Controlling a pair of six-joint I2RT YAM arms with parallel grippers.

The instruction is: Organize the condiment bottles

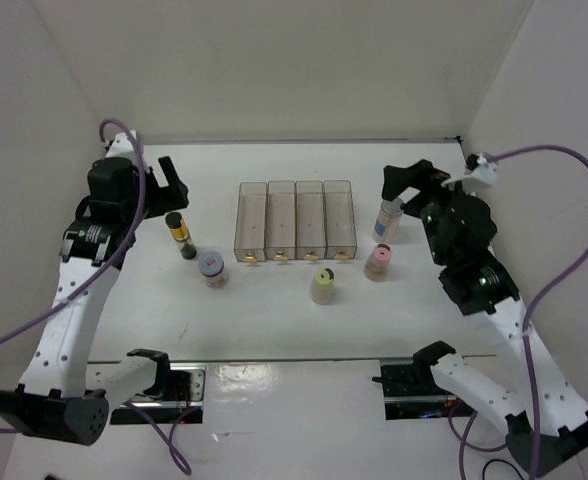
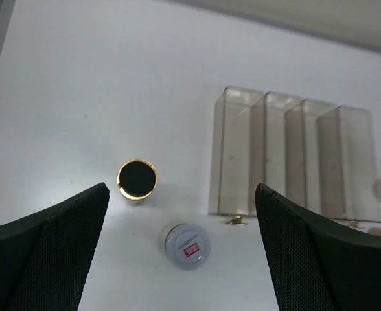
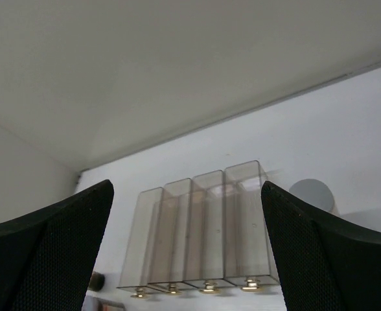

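Jars outside rack; L gripper, R gripper jaws spread.

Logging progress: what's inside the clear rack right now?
Nothing visible: all four slots of the rack look empty from above. The five jars stand outside it on the table. Nothing covers the slots.

Rack: mid-table, four slots side by side.
Left of it: far-left jar, near-left jar.
Right of it: far-right jar, near-right jar.
Before it: front jar, standing apart.
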